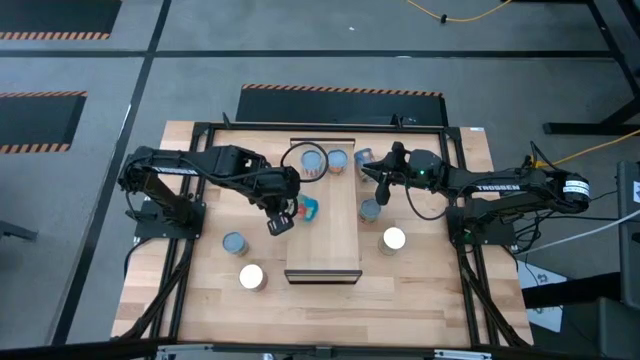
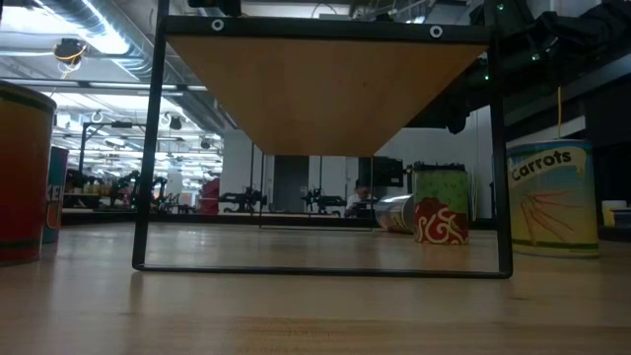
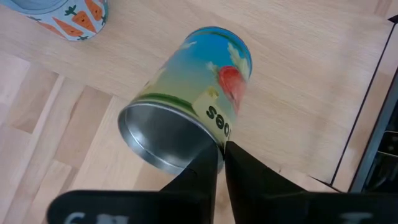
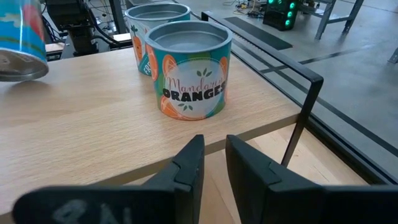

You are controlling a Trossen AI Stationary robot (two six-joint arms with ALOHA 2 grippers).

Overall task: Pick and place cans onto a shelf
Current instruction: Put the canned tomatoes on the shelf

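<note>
The shelf (image 1: 335, 235) is a pale board raised on a black frame; the low view shows its underside (image 2: 325, 89). My left gripper (image 1: 281, 222) is shut on a blue-labelled can (image 1: 307, 208) over the shelf's left edge. The can also shows in the left wrist view (image 3: 193, 93) and the right wrist view (image 4: 22, 37). Two cans (image 1: 313, 163) (image 1: 337, 160) stand on their bases at the shelf's far end; the nearer one is labelled oranges (image 4: 189, 68). My right gripper (image 1: 380, 188) hangs at the shelf's right side, slightly open and empty (image 4: 214, 158). My left gripper pinches the can's wall at the rim of its hollow silver end (image 3: 219, 144), one finger inside and one outside. The fingers come from the table's left, slanting down. The can is tilted, its closed end pointing away from the gripper, and it looks clear of the board.
A can lies on its side (image 1: 363, 157) right of the shelf's far end. A green can (image 1: 370, 210) and a white-topped carrots can (image 1: 394, 240) stand right of the shelf. Two cans (image 1: 235, 243) (image 1: 251, 277) stand left of it. The shelf's near half is bare.
</note>
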